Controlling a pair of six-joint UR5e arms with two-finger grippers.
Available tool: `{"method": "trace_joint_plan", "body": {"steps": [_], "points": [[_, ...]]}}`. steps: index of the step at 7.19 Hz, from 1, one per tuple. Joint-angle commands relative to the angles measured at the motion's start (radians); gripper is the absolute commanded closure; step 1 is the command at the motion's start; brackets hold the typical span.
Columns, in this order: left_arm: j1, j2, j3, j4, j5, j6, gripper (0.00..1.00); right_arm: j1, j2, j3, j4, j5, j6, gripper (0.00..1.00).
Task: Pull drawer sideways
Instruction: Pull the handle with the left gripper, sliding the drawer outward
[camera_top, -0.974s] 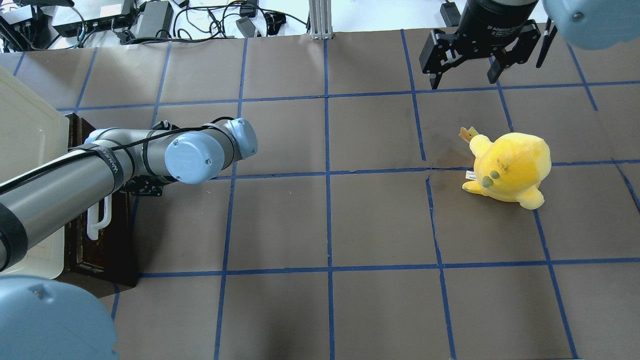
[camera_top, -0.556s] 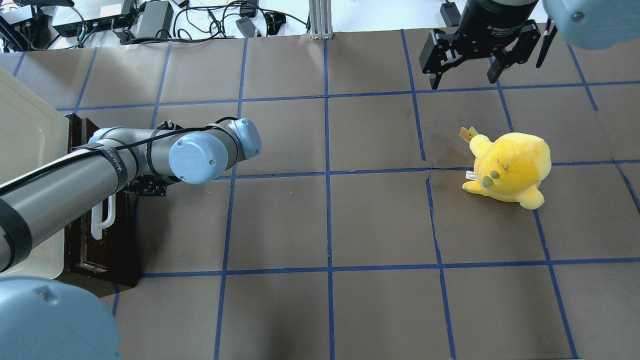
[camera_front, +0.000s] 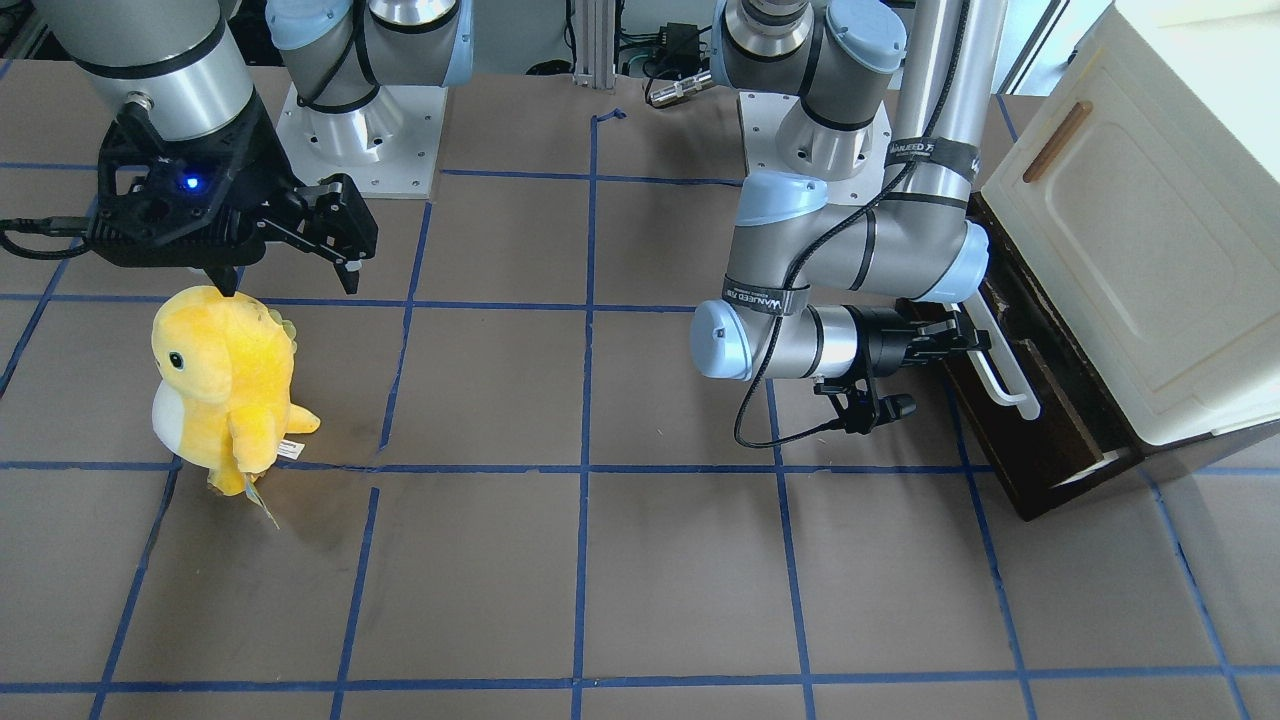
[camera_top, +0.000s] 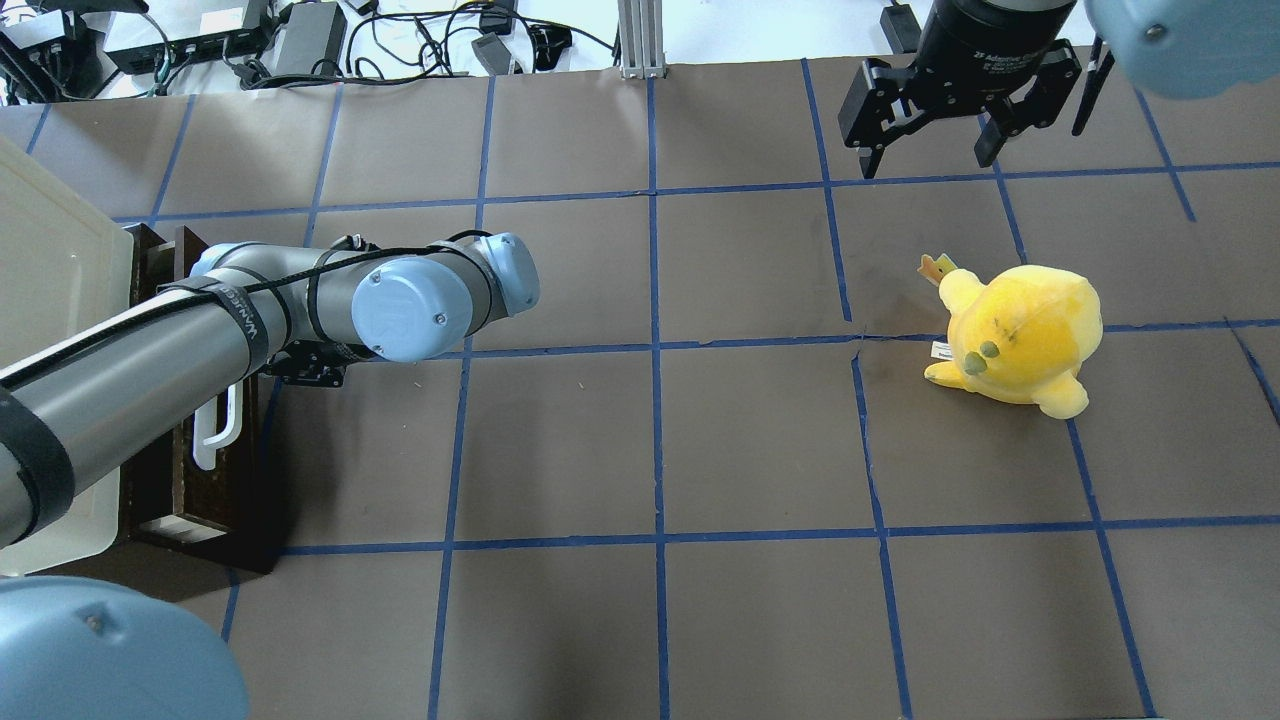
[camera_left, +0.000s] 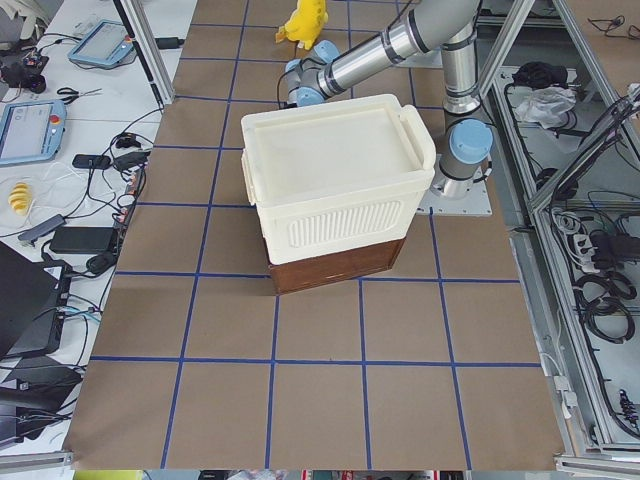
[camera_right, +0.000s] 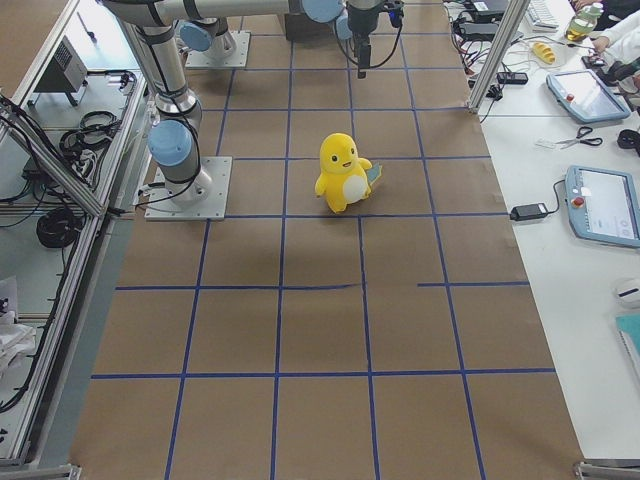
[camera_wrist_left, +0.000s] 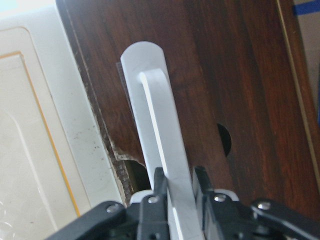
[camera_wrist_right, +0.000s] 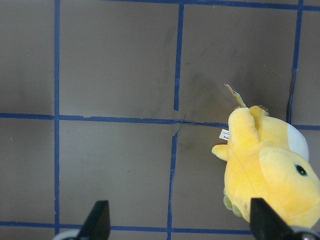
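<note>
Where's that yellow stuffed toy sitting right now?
In the overhead view, the yellow stuffed toy stands on the right side of the table, near the open right pincer, far from the drawer at the left.

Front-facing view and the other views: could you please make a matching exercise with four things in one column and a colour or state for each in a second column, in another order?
Column 1
1. left gripper
2. right gripper
3. toy
4. drawer

Column 2
A. open, holding nothing
B. yellow, standing upright
C. dark brown front
D. shut on the white handle

Right pairs: 1-D, 2-A, 3-B, 4-C.
</note>
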Motion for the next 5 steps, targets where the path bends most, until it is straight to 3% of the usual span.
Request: {"method": "trace_joint_plan", "body": {"steps": [1,5], "points": [[-0.012,-0.001,0.006,-0.007,-0.010,0.000,0.92,0.000,0.000,0.000,0.000,0.000,0.000,0.00],[-0.027,-0.009,0.021,-0.005,-0.031,0.000,0.91,0.000,0.000,0.000,0.000,0.000,0.000,0.00]]}}
